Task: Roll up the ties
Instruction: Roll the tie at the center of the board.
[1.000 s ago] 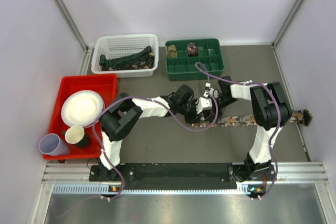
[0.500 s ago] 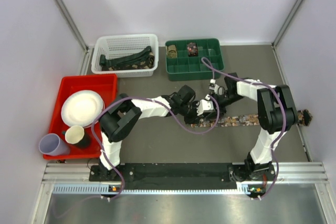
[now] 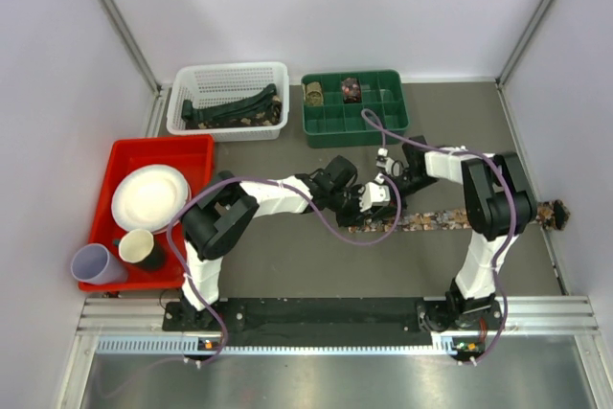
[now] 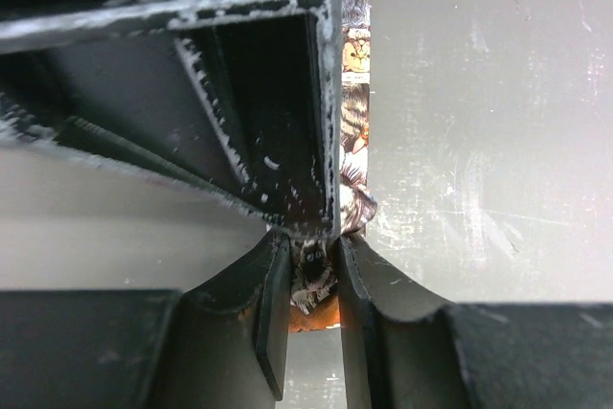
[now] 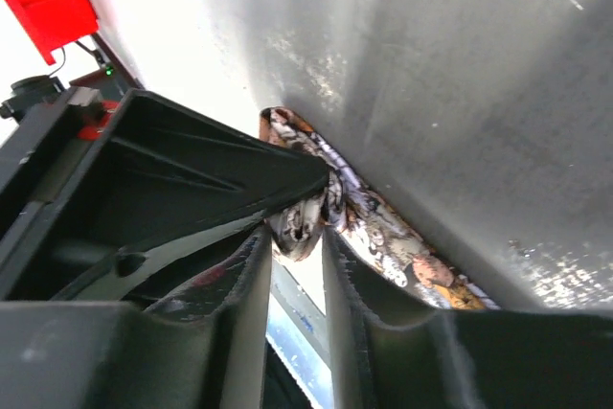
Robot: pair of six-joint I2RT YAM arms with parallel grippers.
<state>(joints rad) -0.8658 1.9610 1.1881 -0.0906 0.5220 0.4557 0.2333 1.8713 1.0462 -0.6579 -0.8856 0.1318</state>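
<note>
From above, the left gripper (image 3: 362, 200) and the right gripper (image 3: 388, 187) meet nose to nose over the middle of the tabletop (image 3: 287, 261). They crowd one end of a brown-red speckled tie (image 3: 441, 218). The rest of it lies flat on the tabletop and runs away from the grippers, under the right arm, to the side wall. This view is too coarse to show what the fingers are doing.

The wrist cameras show that. In the left wrist view the left gripper (image 4: 311, 248) is closed on the tie: a small bunch of patterned fabric (image 4: 314, 280) is pinched between its two fingers. The flat strip runs straight ahead of them, along the edge of the other gripper's black body, which fills the upper left of the picture.

In the right wrist view the right gripper (image 5: 295, 235) has its fingers drawn in on a curled fold of the same tie (image 5: 383, 232), which fills the gap at their tips. One finger of the left gripper presses in from the side, touching that fold.

The top view shows what lies beyond the grippers. There is a white basket (image 3: 182, 112) holding loose dark ties (image 3: 235, 105). Beside it is a green tray (image 3: 330, 126) with two rolled ties (image 3: 351, 90) in its back compartments.
</note>
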